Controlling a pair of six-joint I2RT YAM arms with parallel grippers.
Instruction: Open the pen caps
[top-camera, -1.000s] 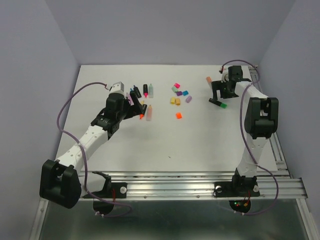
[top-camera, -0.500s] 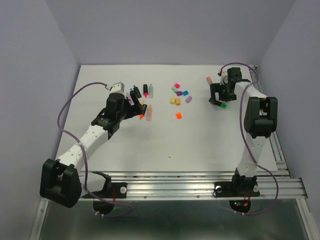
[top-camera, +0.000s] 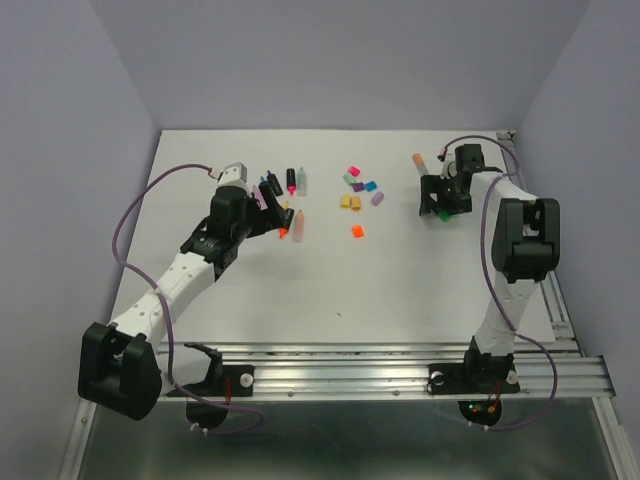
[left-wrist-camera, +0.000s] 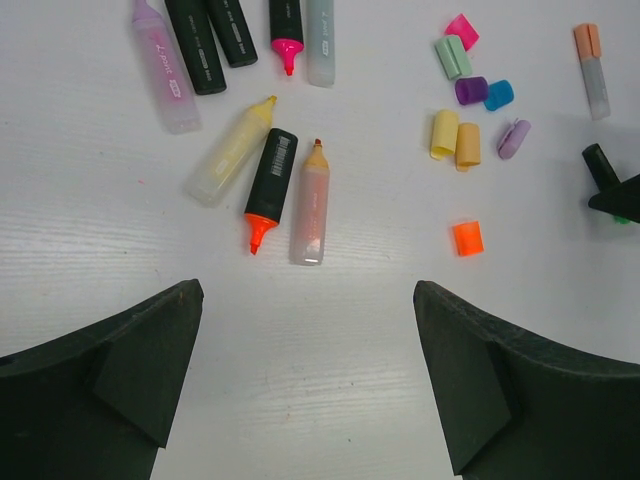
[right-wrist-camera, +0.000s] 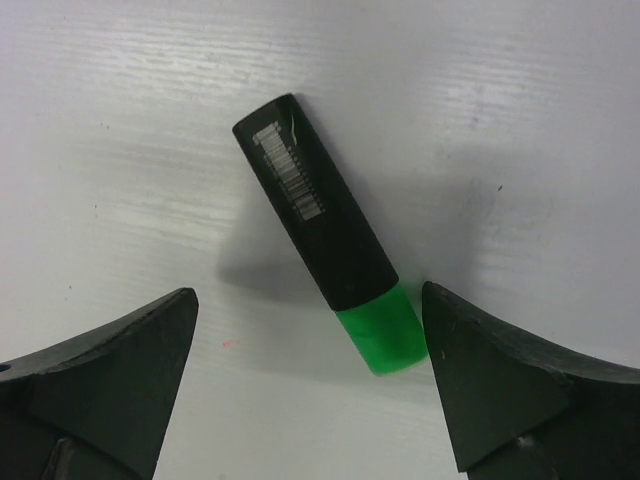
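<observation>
Eight loose caps clustered upper right of left wrist view; uncapped pens upper left. Judged mostly done.

Remaining: green-capped black pen, centre of right wrist view, between the wide-spread right gripper, not gripped. Peach-capped pen, far upper right.

Left gripper wide, empty.

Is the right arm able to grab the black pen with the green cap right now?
Probably yes. The right tool hangs open just above the green-capped pen, which lies flat on the table with nothing on top of it or in the way.
</observation>
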